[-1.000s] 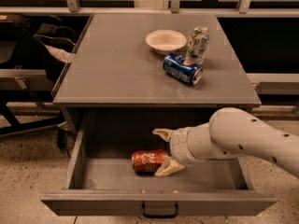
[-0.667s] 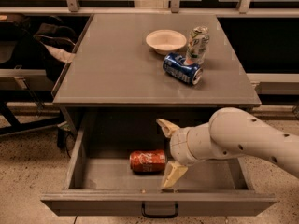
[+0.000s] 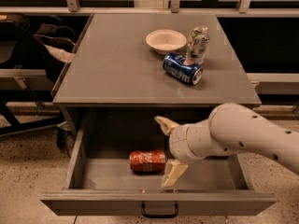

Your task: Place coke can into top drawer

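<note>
The coke can, red-orange with white script, lies on its side on the floor of the open top drawer, left of centre. The drawer's grey front panel has a small dark handle at its centre. My gripper hangs over the drawer just right of the can. Its cream fingers are spread wide, one fingertip toward the back and one toward the front. It holds nothing, and a small gap shows between the fingers and the can.
On the cabinet top stand a white bowl, a blue soda can on its side and an upright pale green-and-white can. A dark bag lies at the left. Speckled floor surrounds the cabinet.
The fingers, open beside the coke can one second ago, are still open. The can still lies free in the drawer, and the gripper has lifted slightly.
</note>
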Action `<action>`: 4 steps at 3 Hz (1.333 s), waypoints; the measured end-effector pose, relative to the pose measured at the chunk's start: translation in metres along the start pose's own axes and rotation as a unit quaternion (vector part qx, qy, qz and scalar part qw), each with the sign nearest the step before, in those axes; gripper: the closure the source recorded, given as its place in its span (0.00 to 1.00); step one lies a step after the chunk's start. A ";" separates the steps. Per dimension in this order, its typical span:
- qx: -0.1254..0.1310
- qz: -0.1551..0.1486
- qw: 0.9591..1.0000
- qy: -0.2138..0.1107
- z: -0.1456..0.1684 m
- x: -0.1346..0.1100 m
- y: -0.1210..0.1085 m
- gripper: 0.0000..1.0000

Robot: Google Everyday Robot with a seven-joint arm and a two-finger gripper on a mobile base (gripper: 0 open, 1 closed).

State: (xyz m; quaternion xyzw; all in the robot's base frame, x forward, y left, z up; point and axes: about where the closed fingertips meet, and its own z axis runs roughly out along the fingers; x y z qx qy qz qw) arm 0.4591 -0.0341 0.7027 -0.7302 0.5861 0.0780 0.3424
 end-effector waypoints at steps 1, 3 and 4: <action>0.006 -0.018 1.000 0.004 -0.020 -0.010 -0.006 0.00; 0.049 -0.037 0.998 0.029 -0.094 -0.033 -0.009 0.00; 0.049 -0.037 0.998 0.029 -0.094 -0.033 -0.009 0.00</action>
